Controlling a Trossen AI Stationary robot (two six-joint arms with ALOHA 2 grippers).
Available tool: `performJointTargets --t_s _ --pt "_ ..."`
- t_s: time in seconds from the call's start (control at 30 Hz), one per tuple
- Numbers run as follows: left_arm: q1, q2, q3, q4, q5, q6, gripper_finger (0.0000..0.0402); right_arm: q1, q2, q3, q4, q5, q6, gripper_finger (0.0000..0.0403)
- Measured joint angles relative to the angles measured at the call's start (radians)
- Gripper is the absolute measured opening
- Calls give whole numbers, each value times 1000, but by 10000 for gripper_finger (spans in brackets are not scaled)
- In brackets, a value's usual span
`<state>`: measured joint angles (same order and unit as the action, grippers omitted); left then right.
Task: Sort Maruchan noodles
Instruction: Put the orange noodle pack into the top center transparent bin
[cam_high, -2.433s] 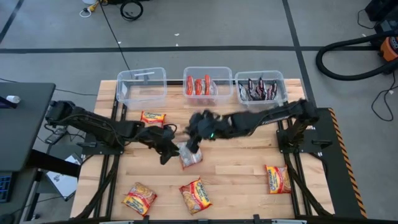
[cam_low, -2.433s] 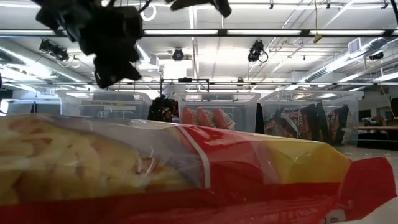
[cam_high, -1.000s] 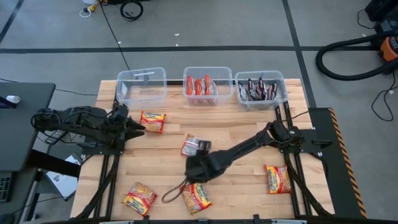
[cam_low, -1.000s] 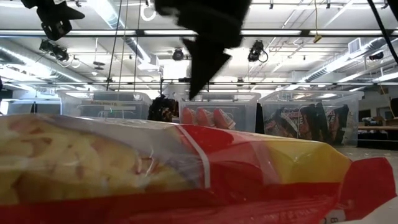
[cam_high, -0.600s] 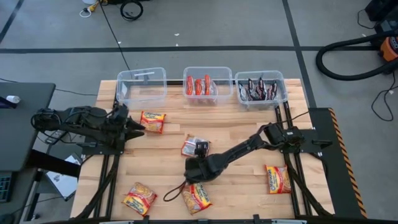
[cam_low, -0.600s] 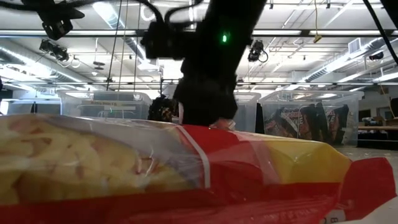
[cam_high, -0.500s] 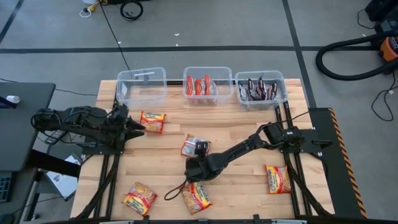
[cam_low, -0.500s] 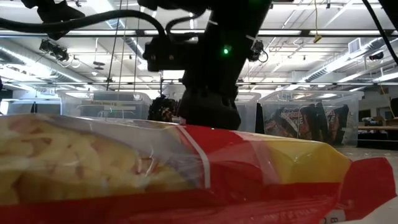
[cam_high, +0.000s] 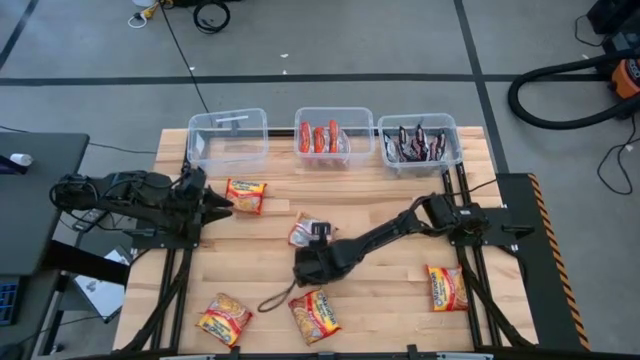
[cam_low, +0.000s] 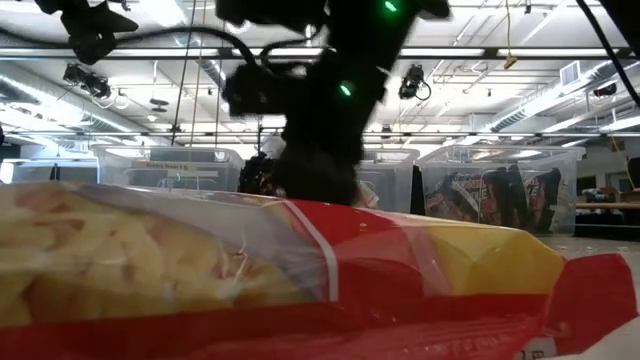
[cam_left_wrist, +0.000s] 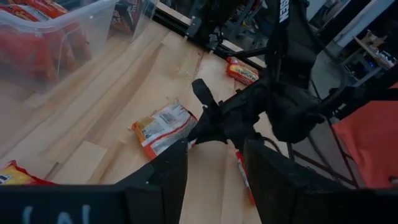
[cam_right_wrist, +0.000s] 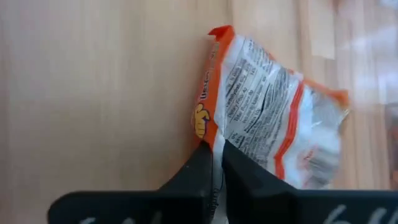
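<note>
An orange-and-silver noodle packet (cam_high: 301, 231) lies printed back up in the middle of the table, also seen in the right wrist view (cam_right_wrist: 273, 134). My right gripper (cam_high: 308, 246) points down at its near edge and is shut on it. My left gripper (cam_high: 216, 203) hangs open at the table's left side, next to an orange packet (cam_high: 246, 193) lying flat. In the left wrist view my left gripper (cam_left_wrist: 214, 180) faces the right arm (cam_left_wrist: 273, 106). Three more orange packets (cam_high: 225, 318) (cam_high: 315, 312) (cam_high: 447, 287) lie flat near the near edge. My right gripper pinches the packet's orange edge seam (cam_right_wrist: 215, 138) between its two fingers (cam_right_wrist: 200, 167), coming from above and pointing down. The fingers (cam_left_wrist: 198, 129) meet it at the side edge only. The rest of the packet (cam_left_wrist: 163, 127) lies on the table.
Three clear bins stand along the far edge: the left one (cam_high: 228, 140), the middle one (cam_high: 333, 138) with red packets, the right one (cam_high: 418, 140) with dark packets. A cable loop (cam_high: 275, 300) trails below the right wrist. A packet (cam_low: 300, 280) fills the low view's foreground.
My right gripper has come down from above the near-middle of the table onto the orange-and-silver packet, shifting slightly toward the near edge. The packet has slid a little toward the left. The left arm has risen and drawn back toward the table's left side.
</note>
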<state>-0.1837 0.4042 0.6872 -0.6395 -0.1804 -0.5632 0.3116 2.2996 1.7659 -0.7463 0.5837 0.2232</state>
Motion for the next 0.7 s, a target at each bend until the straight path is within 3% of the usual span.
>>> performJointTargets --t_s 0.27,0.43,0.7 --pt "0 0 0 29 -48 -1 160 -127 -180 220 -136 50 34 18" --pt "0 1 0 83 -56 2 160 -292 -371 239 -232 81 228 18" --pt "0 1 0 133 -80 33 160 -607 -500 240 -333 -74 471 18"
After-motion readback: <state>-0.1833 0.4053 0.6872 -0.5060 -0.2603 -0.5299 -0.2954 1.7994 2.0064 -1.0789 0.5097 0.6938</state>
